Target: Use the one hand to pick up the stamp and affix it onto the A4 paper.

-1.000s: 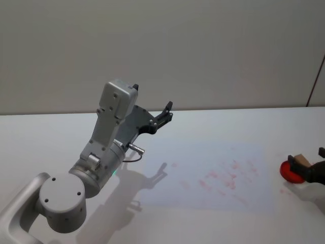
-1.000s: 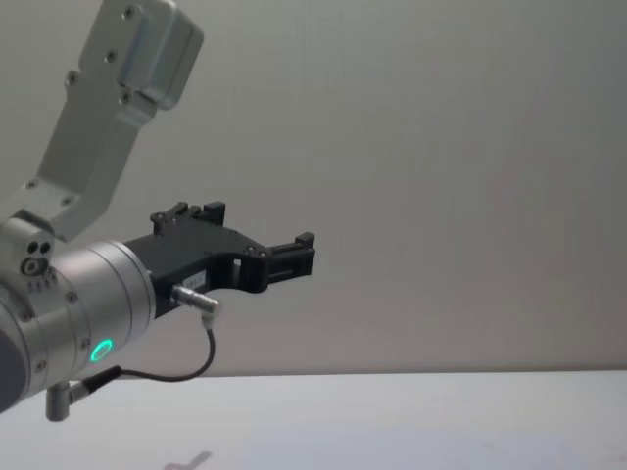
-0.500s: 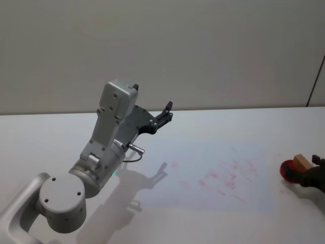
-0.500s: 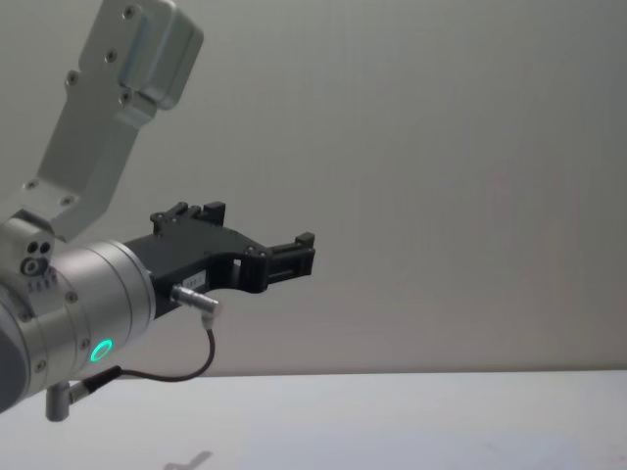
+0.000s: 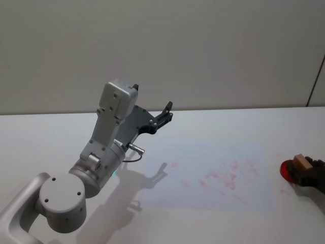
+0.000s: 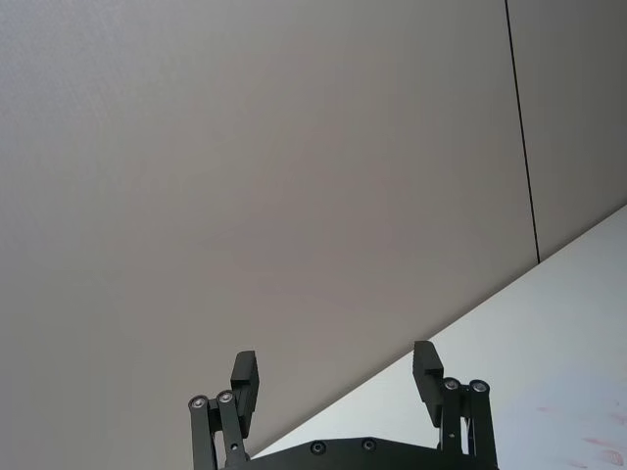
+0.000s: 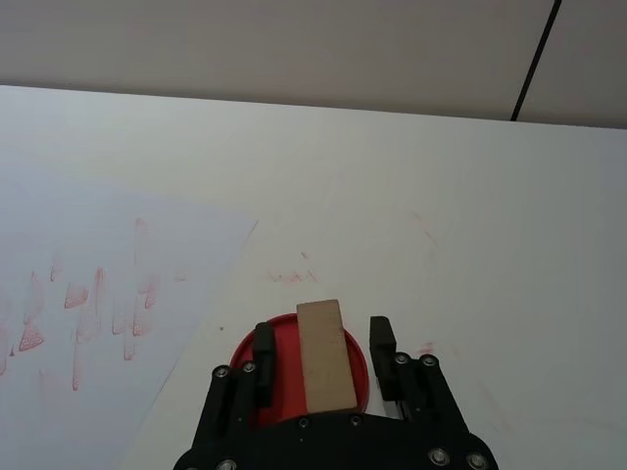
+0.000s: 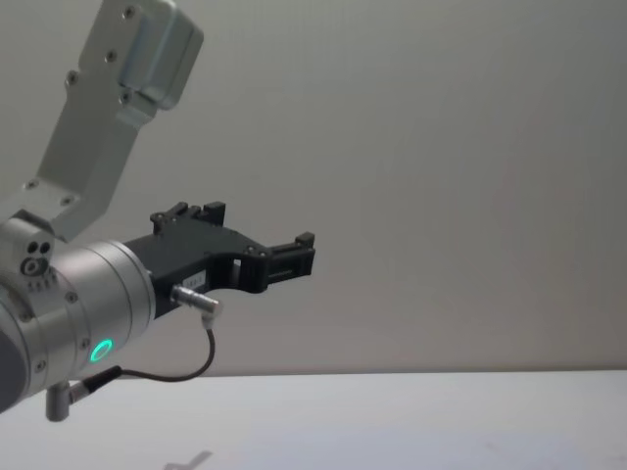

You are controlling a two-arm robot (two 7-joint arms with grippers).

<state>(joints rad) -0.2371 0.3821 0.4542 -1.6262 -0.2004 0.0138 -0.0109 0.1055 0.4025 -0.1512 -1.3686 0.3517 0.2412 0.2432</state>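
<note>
**Pinch the stamp squarely before lifting**

Roughly over the paper's left edge, the left gripper (image 5: pixel 163 115) is parked in the air. Its jaws are spread and hold nothing. The paper lies flat on the table (image 5: pixel 51 137), with red marks across its right half.

Just off the paper's right edge sits a round red ink pad (image 7: pixel 284 354), and the stamp (image 7: pixel 326 354) stands on it. The right gripper (image 7: pixel 321 331) is down around the stamp. Its jaws are spread, one finger on each side of the block, and red pad shows in both gaps, so nothing is pinched yet.

The step in hand looks like the grasp. It goes best if the fingers close evenly on the block's two long sides, with the block centred so it does not twist. A straight lift off the pad should come next. The stamp then goes left to a bare patch of paper, its face kept level.
</note>
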